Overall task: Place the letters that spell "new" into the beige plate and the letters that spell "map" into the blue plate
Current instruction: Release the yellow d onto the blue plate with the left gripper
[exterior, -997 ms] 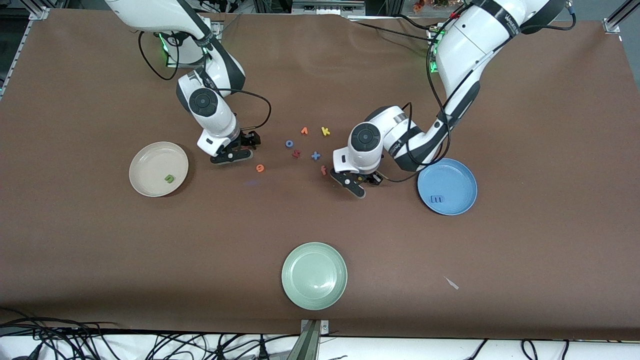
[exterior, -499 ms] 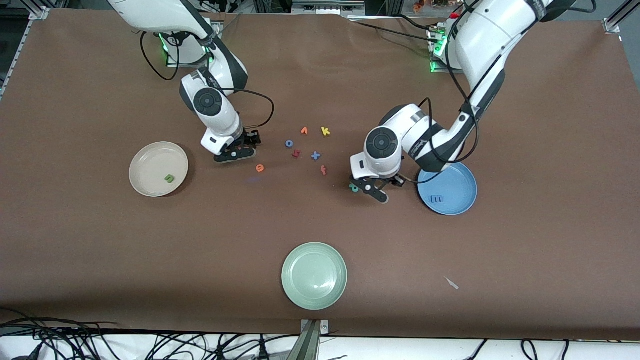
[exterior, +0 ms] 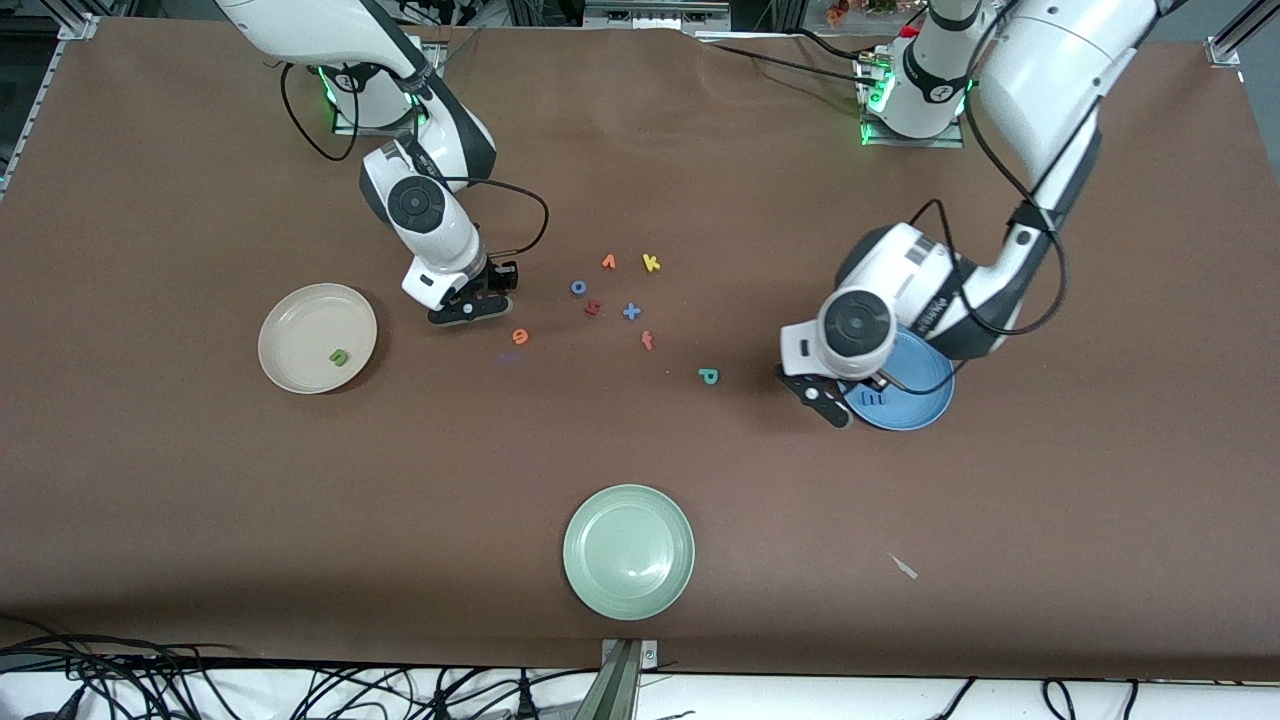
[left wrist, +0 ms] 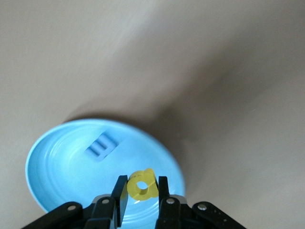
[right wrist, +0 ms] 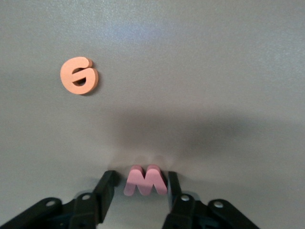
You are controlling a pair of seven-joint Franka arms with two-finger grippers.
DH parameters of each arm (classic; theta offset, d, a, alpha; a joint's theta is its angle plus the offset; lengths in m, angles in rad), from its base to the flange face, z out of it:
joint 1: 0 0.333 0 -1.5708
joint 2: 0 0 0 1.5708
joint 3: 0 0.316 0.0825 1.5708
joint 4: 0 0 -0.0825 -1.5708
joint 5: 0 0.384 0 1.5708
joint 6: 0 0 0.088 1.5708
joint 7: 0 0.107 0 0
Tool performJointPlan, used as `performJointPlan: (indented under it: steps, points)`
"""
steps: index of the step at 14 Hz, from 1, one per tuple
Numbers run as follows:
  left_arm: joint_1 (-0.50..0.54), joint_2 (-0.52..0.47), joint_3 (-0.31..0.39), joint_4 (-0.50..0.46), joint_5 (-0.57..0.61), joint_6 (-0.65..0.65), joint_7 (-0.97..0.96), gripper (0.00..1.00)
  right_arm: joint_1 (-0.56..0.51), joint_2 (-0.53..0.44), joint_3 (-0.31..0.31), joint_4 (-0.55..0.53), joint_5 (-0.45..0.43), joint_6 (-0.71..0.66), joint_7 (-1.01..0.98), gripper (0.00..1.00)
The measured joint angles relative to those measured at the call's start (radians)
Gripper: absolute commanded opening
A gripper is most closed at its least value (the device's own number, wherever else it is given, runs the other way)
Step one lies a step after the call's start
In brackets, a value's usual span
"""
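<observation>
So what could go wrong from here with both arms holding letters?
The left gripper pinches the yellow a only by its edges over the blue plate's rim; released here, it might bounce out. The right gripper is closing on the pink w, centred between the fingers, but it could still twist free when lifted.

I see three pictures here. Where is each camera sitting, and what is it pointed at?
Front view: high, facing both arms across the brown table; both arms show.
Left wrist view: on the left arm, looking down on the blue plate; the left gripper pinches a yellow a.
Right wrist view: on the right arm, looking down at the table; the right gripper straddles a pink w near an orange piece.
Shared: the blue plate and the orange piece.
</observation>
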Motion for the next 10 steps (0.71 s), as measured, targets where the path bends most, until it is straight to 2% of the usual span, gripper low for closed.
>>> performJointPlan:
  steps: [1, 4, 7, 10]
  points:
    - [0.019, 0.000, 0.000, -0.014, 0.000, 0.002, 0.011, 1.00, 0.000, -0.001, -0.001, 0.000, 0.000, -0.002, 0.000, 0.37]
    - [0.029, 0.000, -0.018, -0.026, 0.000, 0.004, 0.021, 1.00, 0.000, -0.002, -0.001, 0.000, 0.000, -0.003, 0.000, 0.31]
    - [0.024, -0.005, -0.075, -0.022, 0.000, 0.004, 0.014, 1.00, 0.000, -0.002, -0.001, 0.001, 0.000, -0.004, 0.000, 0.24]
    - [0.017, -0.015, -0.104, 0.008, -0.036, 0.008, 0.003, 1.00, 0.000, -0.003, -0.001, 0.021, 0.000, -0.051, -0.004, 0.23]
